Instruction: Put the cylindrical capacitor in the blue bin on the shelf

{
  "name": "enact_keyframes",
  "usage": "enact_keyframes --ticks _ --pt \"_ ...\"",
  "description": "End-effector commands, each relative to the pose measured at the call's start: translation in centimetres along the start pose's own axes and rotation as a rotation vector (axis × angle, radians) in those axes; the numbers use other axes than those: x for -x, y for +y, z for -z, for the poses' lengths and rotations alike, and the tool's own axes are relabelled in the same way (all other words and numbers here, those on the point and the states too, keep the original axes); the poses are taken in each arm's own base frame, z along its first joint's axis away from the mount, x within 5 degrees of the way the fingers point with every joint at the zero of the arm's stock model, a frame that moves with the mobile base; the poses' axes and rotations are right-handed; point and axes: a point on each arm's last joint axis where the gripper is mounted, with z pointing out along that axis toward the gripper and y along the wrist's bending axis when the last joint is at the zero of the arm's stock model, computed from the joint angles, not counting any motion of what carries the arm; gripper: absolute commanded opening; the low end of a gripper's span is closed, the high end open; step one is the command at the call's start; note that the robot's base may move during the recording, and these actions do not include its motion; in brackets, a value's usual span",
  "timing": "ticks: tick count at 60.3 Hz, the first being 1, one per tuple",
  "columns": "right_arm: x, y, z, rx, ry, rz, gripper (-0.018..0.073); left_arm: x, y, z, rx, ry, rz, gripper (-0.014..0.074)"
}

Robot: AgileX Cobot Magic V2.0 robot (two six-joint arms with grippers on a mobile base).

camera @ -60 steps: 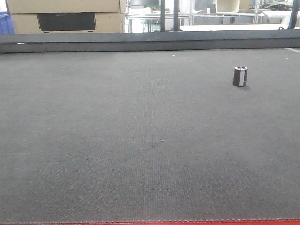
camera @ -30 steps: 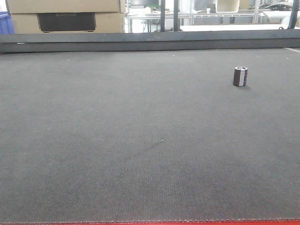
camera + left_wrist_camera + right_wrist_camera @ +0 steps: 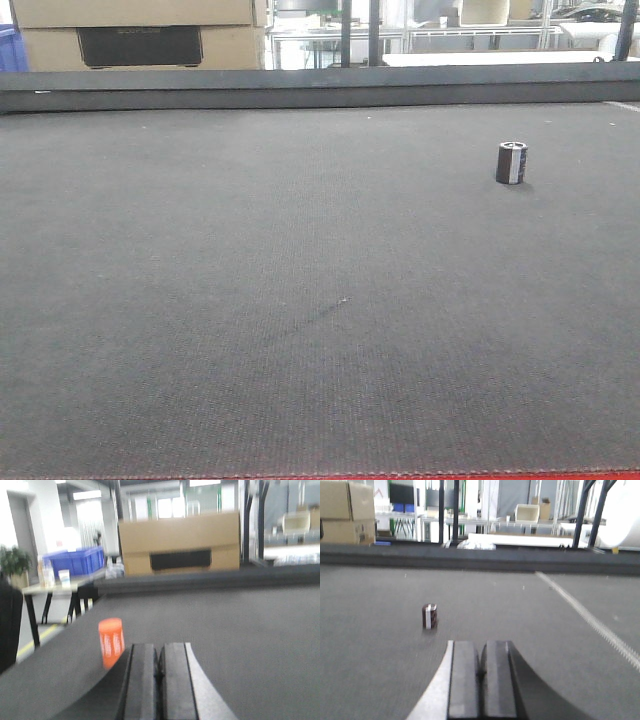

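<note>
**Capacitor upright on the mat, both pincers closed on nothing**

In the front view, most of what you see is the grey mat [image 3: 300, 300]. A dark raised ledge [image 3: 300, 90] runs along its far side at 12 o'clock. Beyond the ledge, at 11 o'clock, sits a large cardboard box [image 3: 140, 30] with a dark panel on its face. The left wrist camera shows the same box [image 3: 180, 542] straight ahead. At 10 o'clock in that view, a blue crate [image 3: 75, 561] rests on a side table off the mat, blurred.

Your left gripper [image 3: 159, 652] is low over the mat, its two fingers pressed flat together with nothing between them. An orange cylinder [image 3: 111, 642] stands just beside it at 10 o'clock, near the mat's left edge.

Your right gripper [image 3: 481, 650] is also closed, finger against finger, and holds nothing. A pale stripe [image 3: 585, 612] crosses the mat on its 1 o'clock side.

The cylindrical capacitor [image 3: 512, 162] stands upright on the mat at 2 o'clock from the centre, near the far ledge. It touches neither arm. From the right wrist camera it [image 3: 430, 616] sits at 11 o'clock ahead of the closed fingers, pale stripe facing you.
</note>
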Motion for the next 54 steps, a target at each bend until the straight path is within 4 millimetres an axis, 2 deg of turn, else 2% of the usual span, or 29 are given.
enact_keyframes --ticks 1,5,9,13,15,17,22,25,30,33,37,46,54 --pt "0.8 -0.1 0.1 -0.012 -0.090 0.001 -0.0142 1.4 0.1 0.1 0.013 -0.143 0.037 -0.0081" --pt "2.4 -0.1 0.2 -0.013 -0.140 -0.013 -0.0142 1.7 0.2 0.1 0.019 -0.161 0.062 -0.0081" --pt "5.2 0.0 0.8 -0.006 -0.203 -0.012 -0.0142 3.6 0.5 0.2 0.022 -0.171 0.068 -0.0081" --pt "8.3 0.1 1.6 0.004 -0.261 -0.012 -0.0142 6.0 0.7 0.5 0.022 -0.164 0.068 -0.0080" --pt "10.9 0.2 2.1 0.015 -0.274 -0.010 -0.0139 8.4 1.0 0.6 0.022 -0.152 0.068 -0.0069" --pt "12.5 0.3 2.2 0.021 -0.275 -0.009 -0.0122 9.8 1.2 0.5 0.021 -0.122 0.069 -0.0050" --pt "15.0 0.4 1.4 0.025 -0.256 -0.008 -0.0004 12.1 1.4 -0.1 0.018 -0.061 0.069 0.0019" --pt "16.3 0.4 0.6 0.025 -0.248 -0.010 0.0114 13.2 1.6 -0.9 0.014 -0.001 0.070 0.0086" --pt "18.1 0.4 -0.7 0.026 -0.230 -0.010 0.0328 14.5 1.7 -2.1 0.010 0.064 0.070 0.0250" --pt "18.7 0.4 -1.8 0.026 -0.209 -0.010 0.0459 15.1 1.8 -2.7 0.006 0.078 0.073 0.0329" --pt "19.0 0.4 -3.4 0.024 -0.171 -0.010 0.0568 15.5 1.7 -3.3 -0.018 0.086 0.076 0.0431" --pt "18.3 0.3 -6.8 0.015 -0.094 -0.012 0.0570 15.2 1.3 -4.2 -0.062 0.126 0.098 0.0573" --pt "15.8 0.4 -10.3 0.021 0.079 -0.013 0.0570 15.0 1.0 -4.5 -0.095 0.150 0.155 0.0596"
